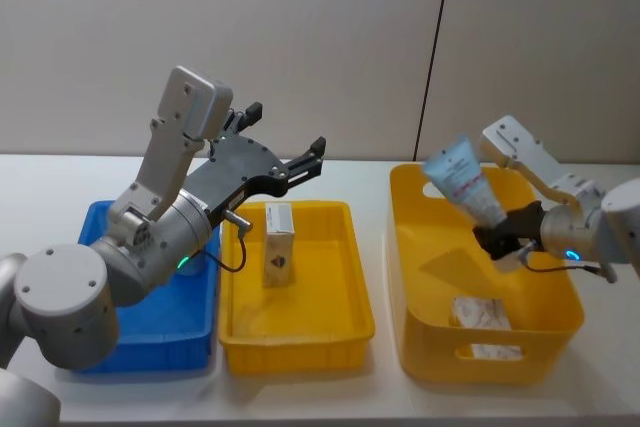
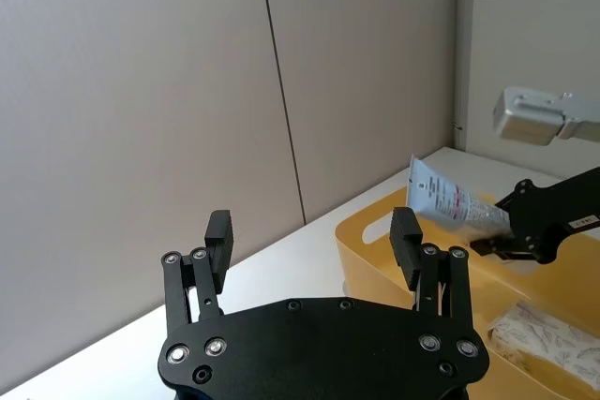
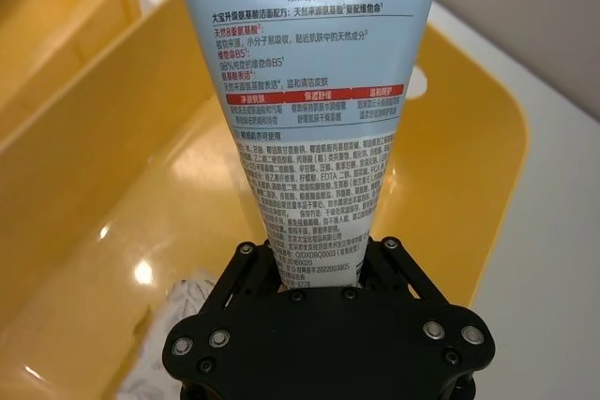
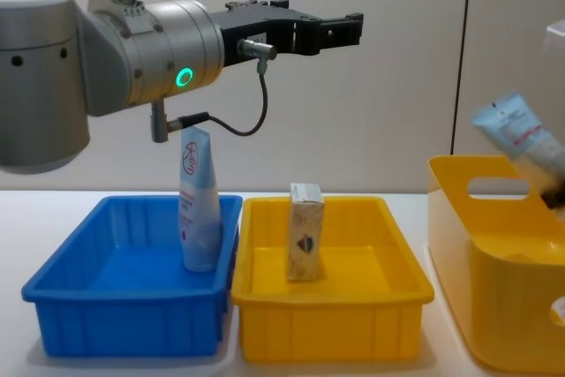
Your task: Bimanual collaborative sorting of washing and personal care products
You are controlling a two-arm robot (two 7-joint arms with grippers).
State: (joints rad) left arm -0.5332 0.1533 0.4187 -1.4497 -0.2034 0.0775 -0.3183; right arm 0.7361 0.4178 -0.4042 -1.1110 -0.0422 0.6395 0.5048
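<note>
A tan carton (image 1: 279,258) stood in the yellow plastic tray (image 1: 352,287); the right gripper (image 1: 497,238) pinched a white-and-blue squeeze tube (image 1: 463,180) (left gripper (image 1: 286,139) spread wide, empty).

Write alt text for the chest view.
The left tool hangs open above a blue tray holding an upright tube and a yellow tray holding an upright carton. At right, a squeeze tube is tilted over a tall yellow tub.

Head camera high, chest low (both see yellow tray (image 1: 296,332)), wrists close
</note>
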